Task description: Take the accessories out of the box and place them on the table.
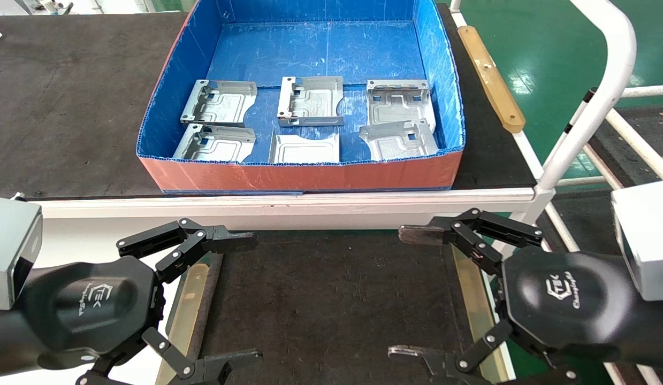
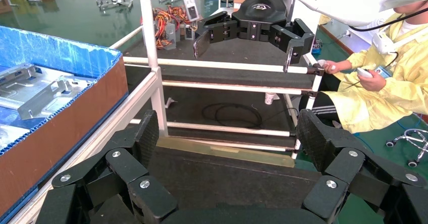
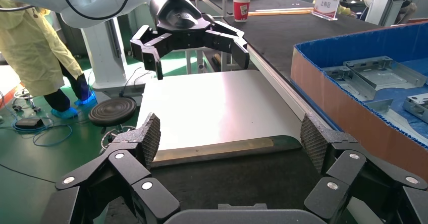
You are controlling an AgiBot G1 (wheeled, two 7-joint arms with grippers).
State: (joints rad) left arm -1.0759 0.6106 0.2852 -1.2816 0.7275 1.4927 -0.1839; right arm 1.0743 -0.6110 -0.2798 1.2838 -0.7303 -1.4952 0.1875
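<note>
The box [image 1: 310, 176], blue inside and orange-red outside, stands on the far bench. Several silver accessories lie in its near half in two rows, among them one at the back left [image 1: 219, 101], one at the back middle [image 1: 311, 100] and one at the front right [image 1: 399, 140]. The table's black mat [image 1: 331, 299] lies below me, bare. My left gripper [image 1: 248, 299] is open and empty over the mat's left side. My right gripper [image 1: 406, 293] is open and empty over its right side. The box wall also shows in the left wrist view [image 2: 65, 128] and the right wrist view [image 3: 353, 113].
The dark-matted bench [image 1: 69, 107] extends left of the box. A tan strip [image 1: 492, 75] lies on its right edge. A white pipe rail [image 1: 599, 96] rises at the right. A person in yellow [image 2: 383, 82] sits beyond the right side. A stool [image 3: 112, 110] stands left of the table.
</note>
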